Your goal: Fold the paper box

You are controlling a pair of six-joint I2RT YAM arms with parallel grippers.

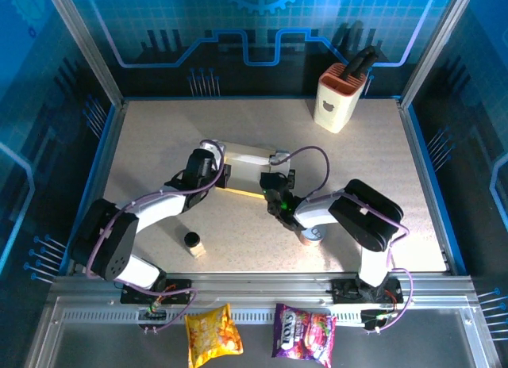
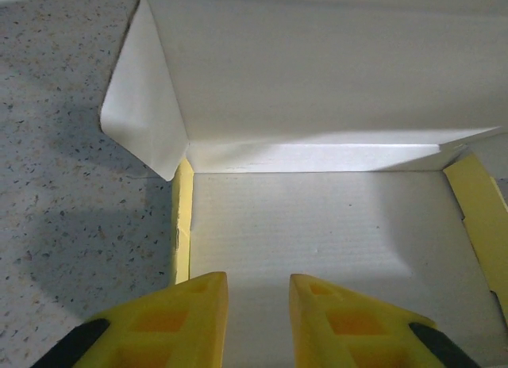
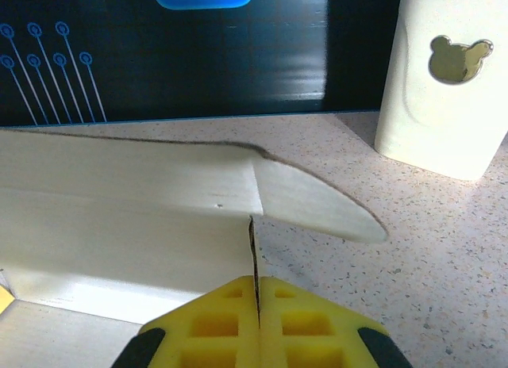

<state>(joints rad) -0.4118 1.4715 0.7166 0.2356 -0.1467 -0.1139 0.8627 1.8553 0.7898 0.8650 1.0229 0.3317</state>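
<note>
**A:** Jaws?

**B:** Left gripper (image 2: 258, 281): fingers apart, nothing between them, poised over the grey-white floor of the paper box (image 2: 317, 225). Right gripper (image 3: 256, 282): pressed together on a thin edge of the box's wall, where a rounded flap (image 3: 317, 205) branches off.

**A:** Layout, near to far?

**B:** Yellow snack packet (image 1: 213, 330) and purple snack packet (image 1: 304, 330) on the rail before the table's near edge. On the table (image 1: 159, 138), a small dark-capped bottle (image 1: 193, 243) near that edge, left of centre. A can (image 1: 312, 237) sits partly under the right arm. The box is mid-table between the grippers, rear wall upright, yellow showing along its side edges. Knife block (image 1: 337, 102) at the far right corner, well apart from the box.
</note>
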